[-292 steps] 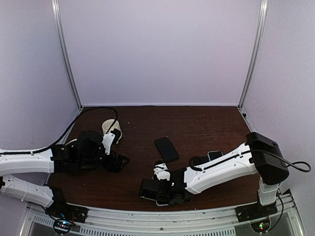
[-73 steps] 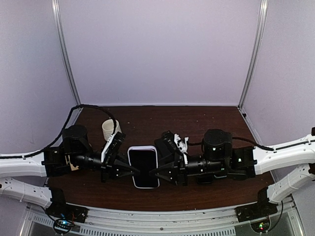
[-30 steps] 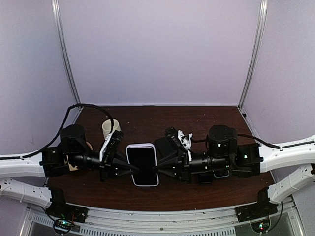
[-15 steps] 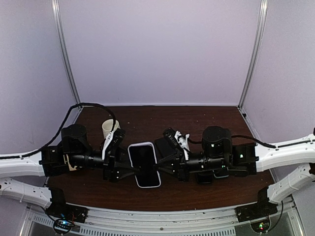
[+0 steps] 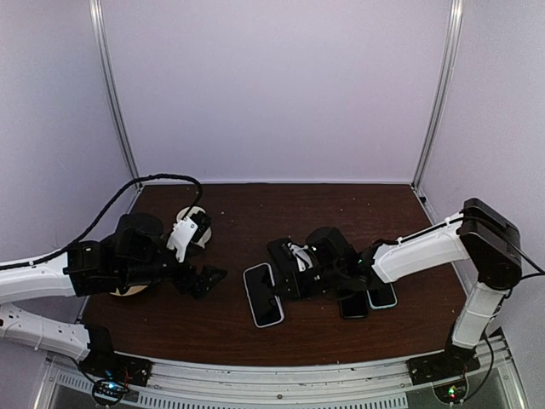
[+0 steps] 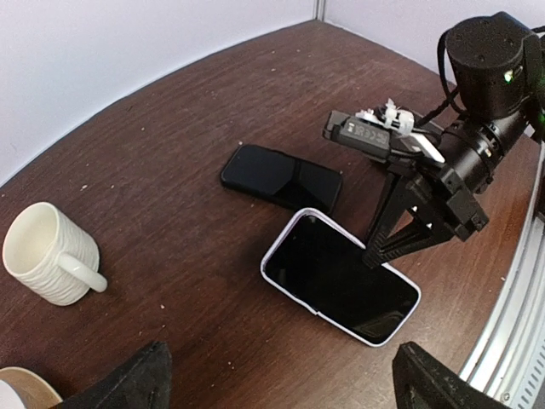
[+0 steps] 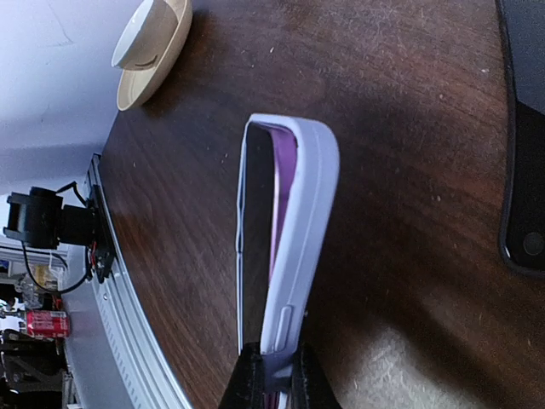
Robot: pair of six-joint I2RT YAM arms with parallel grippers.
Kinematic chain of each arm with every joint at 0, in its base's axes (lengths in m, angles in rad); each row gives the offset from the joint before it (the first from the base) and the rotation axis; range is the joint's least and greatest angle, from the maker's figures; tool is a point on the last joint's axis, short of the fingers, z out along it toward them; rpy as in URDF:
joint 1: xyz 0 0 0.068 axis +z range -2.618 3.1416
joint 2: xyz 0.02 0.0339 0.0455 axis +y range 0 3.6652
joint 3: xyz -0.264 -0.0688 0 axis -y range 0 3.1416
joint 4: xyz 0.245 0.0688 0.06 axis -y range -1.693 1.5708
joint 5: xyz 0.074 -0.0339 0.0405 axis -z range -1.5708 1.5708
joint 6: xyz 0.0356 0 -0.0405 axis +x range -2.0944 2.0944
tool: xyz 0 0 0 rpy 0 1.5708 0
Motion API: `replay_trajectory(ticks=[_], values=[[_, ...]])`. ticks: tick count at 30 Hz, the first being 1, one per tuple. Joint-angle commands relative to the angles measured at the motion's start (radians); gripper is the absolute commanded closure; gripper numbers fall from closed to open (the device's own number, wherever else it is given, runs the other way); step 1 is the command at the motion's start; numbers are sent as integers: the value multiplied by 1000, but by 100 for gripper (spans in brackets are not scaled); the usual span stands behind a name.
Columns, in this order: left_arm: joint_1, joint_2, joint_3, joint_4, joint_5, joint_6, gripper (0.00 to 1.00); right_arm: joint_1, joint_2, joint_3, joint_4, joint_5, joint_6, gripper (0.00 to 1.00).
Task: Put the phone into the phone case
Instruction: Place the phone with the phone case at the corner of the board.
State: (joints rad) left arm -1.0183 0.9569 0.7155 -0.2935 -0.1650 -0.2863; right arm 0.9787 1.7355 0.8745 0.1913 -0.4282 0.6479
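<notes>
Where the dark wooden table (image 5: 341, 213) spreads between the pale walls, both arms lie low across it. The right arm (image 5: 417, 249) stretches from its base on the right toward the middle. The left arm (image 5: 43, 277) comes in from the left edge and stops short of the centre.

The right gripper (image 7: 269, 375) is pinched tight on the phone case (image 7: 305, 221). In its own wrist view the two fingers press together on the case's near end. The left gripper (image 5: 207, 279) is spread wide and grips nothing. Its fingers (image 6: 140, 379) sit at the two bottom corners of its wrist view with bare wood between them, left of the case and apart from it.

The phone (image 6: 341, 277) sits in the pale lilac-white case, its dark screen facing up, at the middle of the table toward the near edge. Seen edge-on from the right wrist, a strip of the case's pink inside shows between the phone's dark face and the case wall at the far end. Whether the phone is pressed fully home there cannot be told, nor whether the case lies flat on the wood or tips on an edge.

A bare black phone (image 6: 281, 177) lies just behind the case. A pale-rimmed phone (image 5: 383, 296) lies beneath the right arm, with a dark phone (image 5: 352, 307) just beside it. A ribbed cream mug (image 6: 43, 251) stands upright at the left, well apart from the case.
</notes>
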Motion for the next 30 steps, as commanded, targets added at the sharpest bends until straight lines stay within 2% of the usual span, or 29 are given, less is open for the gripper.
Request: replay_trajectory(ticks=[1, 7, 14, 18, 21, 25, 27, 30], values=[[12, 8, 33, -40, -80, -5, 6, -36, 95, 122, 45, -141, 67, 100], [25, -2, 31, -38, -84, 1, 6, -68, 173, 163, -57, -87, 153, 100], [39, 5, 27, -29, -73, -8, 6, -53, 123, 0, 82, 70, 350, 100], [50, 15, 31, -27, -60, -17, 6, -4, 123, -23, 84, 138, 397, 100], [55, 17, 30, -26, -52, -22, 6, 20, 146, -20, 95, 158, 425, 95], [57, 11, 32, -35, -52, -21, 6, 37, 139, -42, 107, 207, 461, 82], [59, 5, 29, -35, -53, -21, 6, 48, 128, -49, 85, 232, 465, 79], [60, 2, 26, -30, -53, -22, 6, 57, 109, -30, 15, 243, 429, 69]])
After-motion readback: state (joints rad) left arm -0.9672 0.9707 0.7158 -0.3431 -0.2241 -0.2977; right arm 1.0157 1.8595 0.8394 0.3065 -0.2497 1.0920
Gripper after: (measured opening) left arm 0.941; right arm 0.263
